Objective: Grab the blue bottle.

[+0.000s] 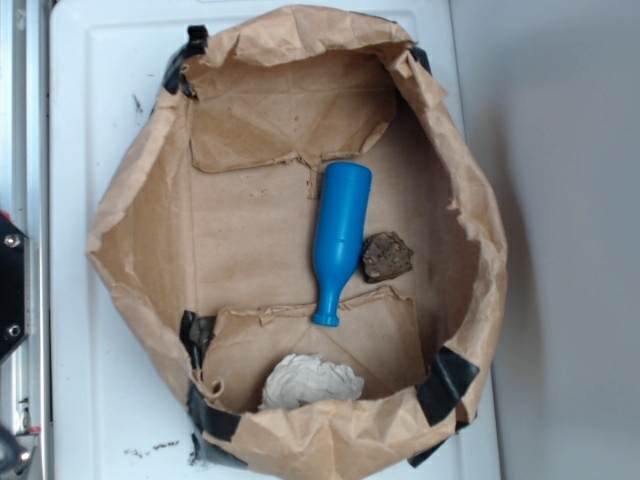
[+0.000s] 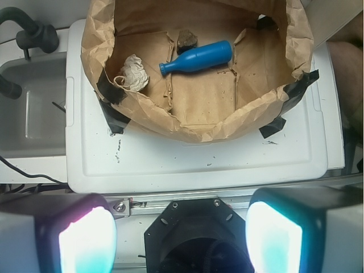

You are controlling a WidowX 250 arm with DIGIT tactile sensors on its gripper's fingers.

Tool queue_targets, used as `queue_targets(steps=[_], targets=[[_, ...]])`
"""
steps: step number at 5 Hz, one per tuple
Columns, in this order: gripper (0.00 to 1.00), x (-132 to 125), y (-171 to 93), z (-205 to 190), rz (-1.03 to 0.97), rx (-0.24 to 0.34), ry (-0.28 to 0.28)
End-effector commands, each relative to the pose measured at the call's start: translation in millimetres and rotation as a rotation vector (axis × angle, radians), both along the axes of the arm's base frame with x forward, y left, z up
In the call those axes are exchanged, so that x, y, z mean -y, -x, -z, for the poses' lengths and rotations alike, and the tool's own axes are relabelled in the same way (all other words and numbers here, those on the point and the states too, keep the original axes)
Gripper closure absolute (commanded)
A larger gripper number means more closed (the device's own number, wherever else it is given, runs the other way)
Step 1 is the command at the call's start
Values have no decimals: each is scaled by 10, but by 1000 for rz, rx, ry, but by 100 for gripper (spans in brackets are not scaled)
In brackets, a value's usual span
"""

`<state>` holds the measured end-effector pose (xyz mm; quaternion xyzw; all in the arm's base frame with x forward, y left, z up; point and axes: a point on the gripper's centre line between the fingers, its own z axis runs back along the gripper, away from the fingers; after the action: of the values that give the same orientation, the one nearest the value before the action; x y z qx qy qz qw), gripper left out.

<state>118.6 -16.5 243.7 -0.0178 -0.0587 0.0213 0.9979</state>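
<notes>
While the gripper (image 2: pixel 181 227) waits well back from the paper bag (image 1: pixel 130 220) with its jaws apart and empty, the blue bottle (image 1: pixel 339 238) lies flat on the bag's floor, the brown lump (image 1: pixel 386 257) just beside it. Better to descend over the wide body, jaws across it, clear of the lump.

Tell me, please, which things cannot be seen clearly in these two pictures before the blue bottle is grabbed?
- Gripper: the wrist view shows only two glaring fingers, cut by the bottom edge; absent from the exterior view.
- Blue bottle: underside hidden against the paper bag; whether it touches the brown lump is unclear.
- White crumpled paper: lower part hidden behind the bag's near wall in the exterior view.
</notes>
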Motion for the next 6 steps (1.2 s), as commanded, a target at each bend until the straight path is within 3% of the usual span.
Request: queue_targets(steps=[1, 3, 4, 5, 6], targets=[[0, 0, 0, 0, 0, 0, 0], [0, -62, -940, -97, -319, 77, 77], [0, -207, -1179, -38, -549, 129, 106], [0, -322, -1281, 191, -766, 166, 82], [0, -432, -1452, 414, -728, 79, 81]])
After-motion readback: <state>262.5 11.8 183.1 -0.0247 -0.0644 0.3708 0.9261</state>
